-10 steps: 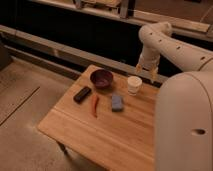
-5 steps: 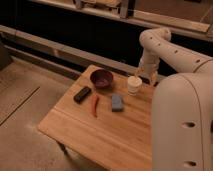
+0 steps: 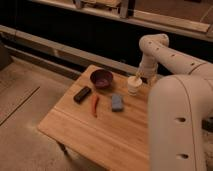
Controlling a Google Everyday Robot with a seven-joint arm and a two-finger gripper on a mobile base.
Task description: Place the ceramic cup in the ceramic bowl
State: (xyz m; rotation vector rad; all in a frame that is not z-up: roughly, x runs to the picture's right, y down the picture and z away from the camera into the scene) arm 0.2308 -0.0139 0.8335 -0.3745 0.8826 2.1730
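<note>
The cream-white ceramic cup (image 3: 133, 85) stands upright on the wooden table (image 3: 105, 135), near its far right edge. The dark maroon ceramic bowl (image 3: 101, 78) with a reddish rim sits to the cup's left, about a cup's width away, and is empty. My gripper (image 3: 142, 78) hangs from the white arm (image 3: 153, 50), just above and to the right of the cup and very close to its rim.
A flat blue block (image 3: 117, 102) lies in front of the cup. A thin red object (image 3: 94, 105) lies in front of the bowl, and a black rectangular block (image 3: 82, 94) lies to the bowl's front left. The robot's white body (image 3: 180, 125) fills the right side. A dark ledge runs behind the table.
The arm has lowered, bringing the gripper down closer to the cup. The cup, bowl and blocks have not moved.
</note>
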